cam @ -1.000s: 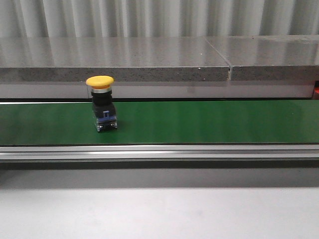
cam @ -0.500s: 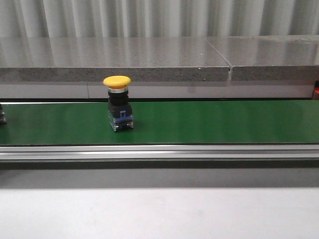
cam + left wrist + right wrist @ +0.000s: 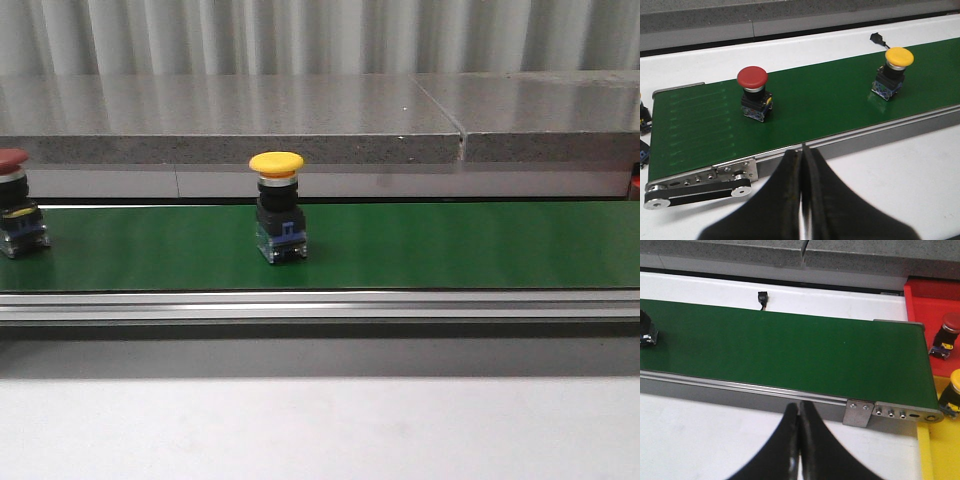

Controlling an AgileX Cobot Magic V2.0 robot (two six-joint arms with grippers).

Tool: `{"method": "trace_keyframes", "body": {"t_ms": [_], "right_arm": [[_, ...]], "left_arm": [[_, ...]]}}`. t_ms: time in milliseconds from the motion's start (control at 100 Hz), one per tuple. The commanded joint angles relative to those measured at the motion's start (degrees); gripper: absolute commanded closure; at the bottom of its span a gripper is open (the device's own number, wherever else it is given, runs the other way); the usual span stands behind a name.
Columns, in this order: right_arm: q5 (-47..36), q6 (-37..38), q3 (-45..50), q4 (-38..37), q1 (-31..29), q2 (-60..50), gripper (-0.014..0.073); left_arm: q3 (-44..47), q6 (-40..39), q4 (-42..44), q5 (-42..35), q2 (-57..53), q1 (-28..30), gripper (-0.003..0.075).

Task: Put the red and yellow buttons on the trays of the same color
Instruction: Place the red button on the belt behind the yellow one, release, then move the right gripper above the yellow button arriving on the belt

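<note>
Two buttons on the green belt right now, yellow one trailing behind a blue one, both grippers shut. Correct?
Not quite: the other button is red, not blue. The left wrist view shows the red button and the yellow button on the green belt. Left gripper and right gripper are both shut.

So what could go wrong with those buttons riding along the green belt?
Both grippers, left and right, are shut and off the belt. The yellow button keeps drifting right and might pass ungrabbed. The red button follows close behind, so one might get missed.
</note>
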Motion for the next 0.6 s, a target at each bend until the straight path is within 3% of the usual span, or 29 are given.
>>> {"method": "trace_keyframes", "body": {"t_ms": [0, 150, 500, 590], "right_arm": [[-3.3, -0.4, -1.7, 0.7, 0.8, 0.6, 0.0666], [-2.6, -0.4, -4.9, 0.6, 3.5, 4.2, 0.0665], [2.8, -0.7, -18.3, -2.2, 12.6, 24.2, 0.0661], [4.0, -1.5, -21.7, -2.1, 14.2, 29.8, 0.0608]], "left_arm": [[-0.9, 0.1, -1.1, -4.5, -1.8, -0.6, 0.0741], [-0.8, 0.1, -0.9, -4.8, -2.8, -0.6, 0.0741], [-0.8, 0.1, -0.3, -4.7, -2.8, -0.6, 0.0741], [-0.8, 0.1, -0.3, -4.7, -2.8, -0.6, 0.0741]]}}
